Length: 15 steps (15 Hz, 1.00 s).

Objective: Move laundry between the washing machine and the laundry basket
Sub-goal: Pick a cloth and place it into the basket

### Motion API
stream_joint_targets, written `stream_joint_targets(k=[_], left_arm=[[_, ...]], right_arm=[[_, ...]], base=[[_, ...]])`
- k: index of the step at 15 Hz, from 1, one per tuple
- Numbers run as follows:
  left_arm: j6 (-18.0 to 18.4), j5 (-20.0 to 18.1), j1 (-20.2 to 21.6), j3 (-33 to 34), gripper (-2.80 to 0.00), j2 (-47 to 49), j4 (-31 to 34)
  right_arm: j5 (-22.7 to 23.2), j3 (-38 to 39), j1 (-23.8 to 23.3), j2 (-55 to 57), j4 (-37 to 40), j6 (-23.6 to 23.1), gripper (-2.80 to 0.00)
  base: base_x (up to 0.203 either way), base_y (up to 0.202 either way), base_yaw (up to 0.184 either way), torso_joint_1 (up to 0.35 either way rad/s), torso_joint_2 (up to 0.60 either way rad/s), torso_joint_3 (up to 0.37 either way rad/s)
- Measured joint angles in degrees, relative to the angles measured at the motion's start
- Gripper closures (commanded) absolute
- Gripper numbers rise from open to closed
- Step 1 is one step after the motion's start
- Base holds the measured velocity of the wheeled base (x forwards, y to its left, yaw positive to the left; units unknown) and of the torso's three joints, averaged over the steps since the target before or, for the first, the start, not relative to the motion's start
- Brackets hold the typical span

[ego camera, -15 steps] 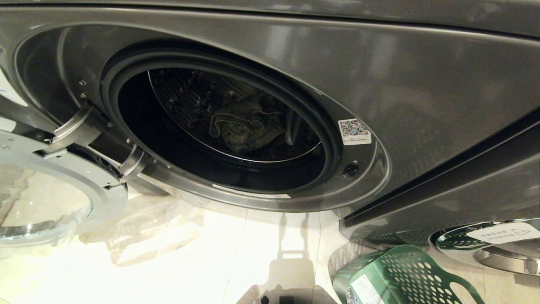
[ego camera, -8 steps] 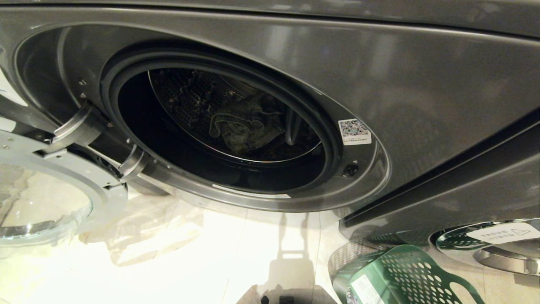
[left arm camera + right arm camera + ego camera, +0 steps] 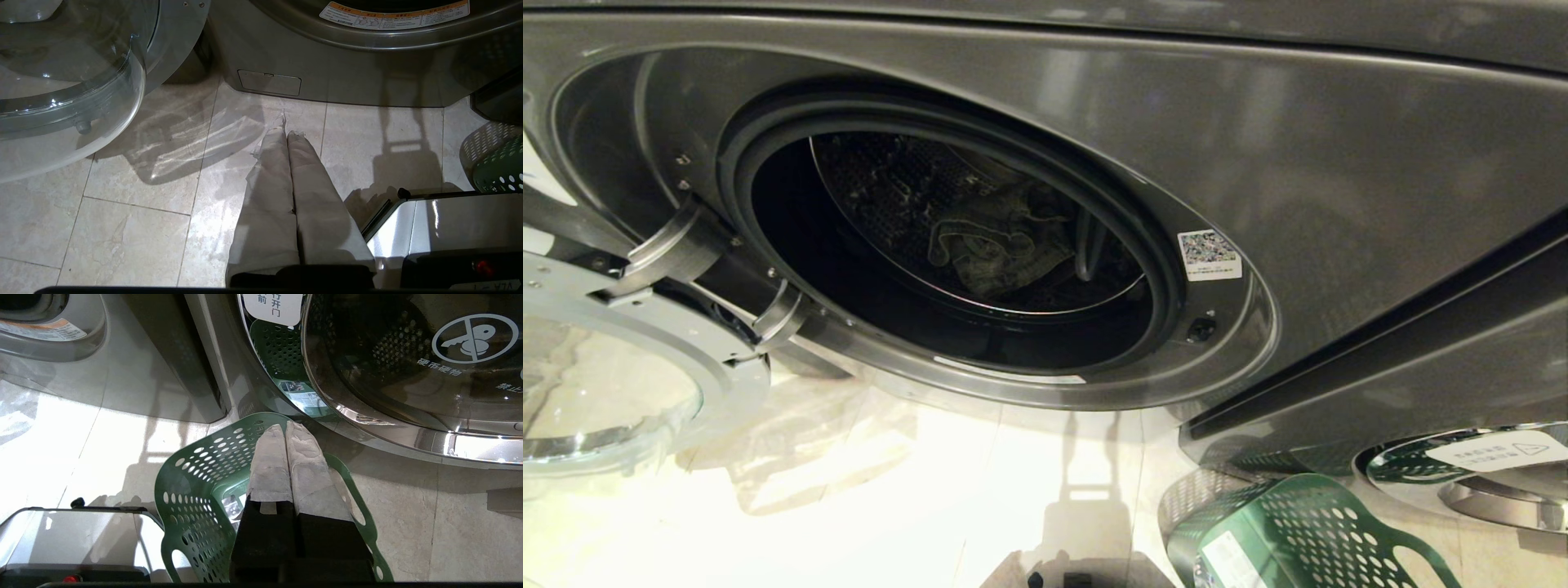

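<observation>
A: Starting at the far left, the glass door [image 3: 600,392] of the washing machine [image 3: 1258,163] hangs swung wide open on its hinges, low over the pale tiled floor [image 3: 890,523].

B: And the left gripper [image 3: 286,126]? It's out of the head view.

A: The left wrist view has it. Cloth-wrapped fingers [image 3: 269,183] pressed flat together, nothing between them, hovering above bare tile in front of the machine's base, pointing toward the small service flap [image 3: 269,83].

B: Moving right, then. What's in the drum?

A: The round opening [image 3: 947,245] is in full view, dark rubber seal all round, and deep inside the perforated drum sits a crumpled greenish garment [image 3: 996,245], bunched against the back and lower part. That's the laundry, in the machine, well apart from either gripper.

B: Anything on the rim?

A: A small white sticker [image 3: 1210,255] with a printed code on the right side of the door ring, and a dark latch hole just below it.

B: And over on the right?

A: The green perforated laundry basket [image 3: 1298,531] stands on the floor at the lower right, beside a second machine's chrome-ringed door [image 3: 1462,474]. The right gripper [image 3: 286,428] hangs directly over the basket's rim, its padded fingers [image 3: 269,465] closed against each other, holding nothing.

B: Is the basket holding clothes?

A: What shows of its inside carries only a label.
</observation>
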Motion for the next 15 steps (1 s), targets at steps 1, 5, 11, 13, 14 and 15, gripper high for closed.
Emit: stream_joint_targets(k=[1, 5, 11, 13, 14, 15], left_arm=[[0.0, 0.0, 0.0, 0.0, 0.00, 0.0, 0.0], [0.0, 0.0, 0.0, 0.0, 0.00, 0.0, 0.1], [0.0, 0.0, 0.0, 0.0, 0.00, 0.0, 0.1], [0.0, 0.0, 0.0, 0.0, 0.00, 0.0, 0.1], [0.0, 0.0, 0.0, 0.0, 0.00, 0.0, 0.1], [0.0, 0.0, 0.0, 0.0, 0.00, 0.0, 0.0]], right_arm=[[0.0, 0.0, 0.0, 0.0, 0.0, -0.2, 0.00], [1.2, 0.0, 0.0, 0.0, 0.1, -3.6, 0.00], [1.3, 0.0, 0.0, 0.0, 0.1, -3.5, 0.00], [1.2, 0.0, 0.0, 0.0, 0.1, -3.3, 0.00], [1.1, 0.0, 0.0, 0.0, 0.1, -3.0, 0.00], [1.1, 0.0, 0.0, 0.0, 0.1, -3.0, 0.00]], base=[[0.000, 0.000, 0.000, 0.000, 0.00, 0.000], [0.000, 0.000, 0.000, 0.150, 0.00, 0.139], [0.000, 0.000, 0.000, 0.419, -0.04, 0.360], [0.000, 0.000, 0.000, 0.077, -0.01, 0.068], [0.000, 0.000, 0.000, 0.035, -0.01, 0.034], [0.000, 0.000, 0.000, 0.000, 0.00, 0.000]])
